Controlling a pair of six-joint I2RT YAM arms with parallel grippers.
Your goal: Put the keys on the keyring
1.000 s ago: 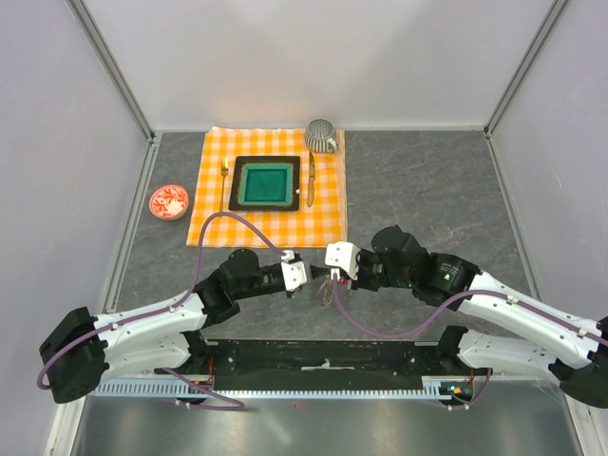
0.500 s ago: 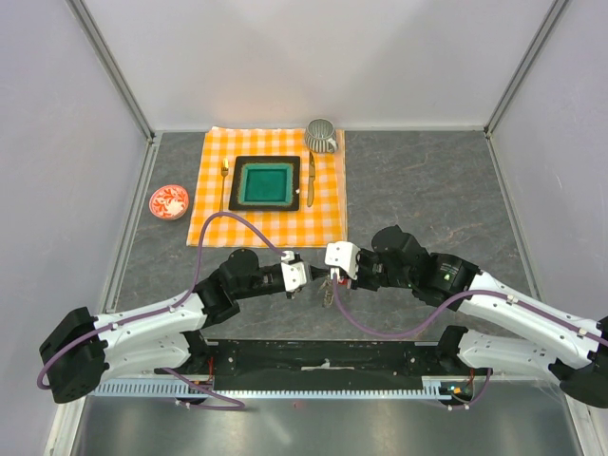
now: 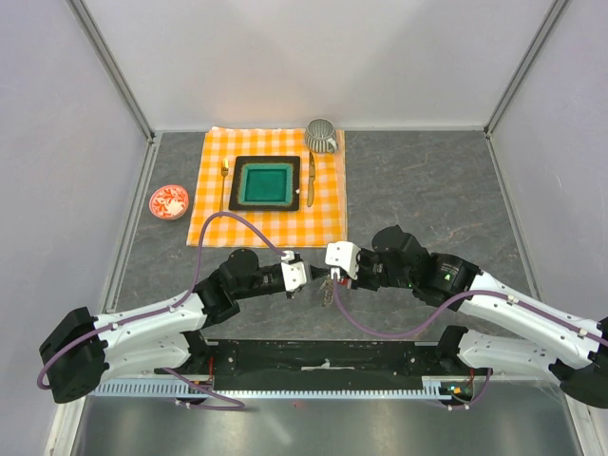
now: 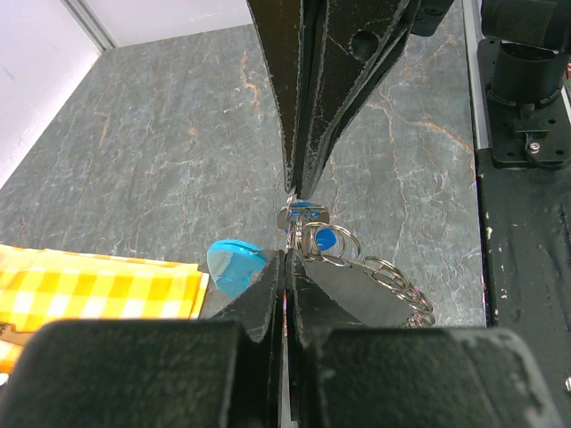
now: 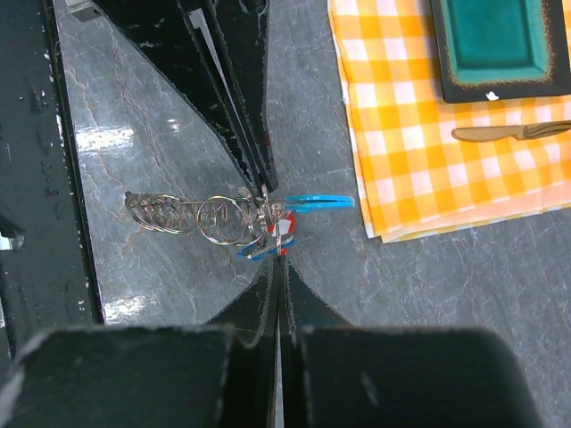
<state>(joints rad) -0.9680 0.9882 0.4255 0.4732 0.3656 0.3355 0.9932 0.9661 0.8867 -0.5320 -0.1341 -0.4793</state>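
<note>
Keys (image 4: 303,216) sit bunched at one end of the keyring (image 5: 187,217), right where my two hands meet, over the near middle of the surface (image 3: 427,190). The keyring is a run of silvery loops trailing from that bunch back toward my bases. It hangs free above the surface. The blue tag (image 5: 317,201) sticks out sideways beside my left fingertips. The red tag (image 5: 286,220) sits just off my right fingertips.

Left hand (image 3: 312,276): fingers pressed together at the bunch. Right hand (image 3: 329,275): likewise pressed together, tip to tip against the left. Each pinches something thin there, but I cannot resolve whether it is key or ring.

Change over the last second: almost none. Both hands held still. The loops and tags are where they were.

Reading: I judge this to be the fine threading stage, not a carry. The tagged keys look gathered at the ring, but I cannot confirm any is threaded. The risk is that releasing early drops a key that only rests against a loop. The next move wants a small, slow slide along the ring, not a pull.
</note>
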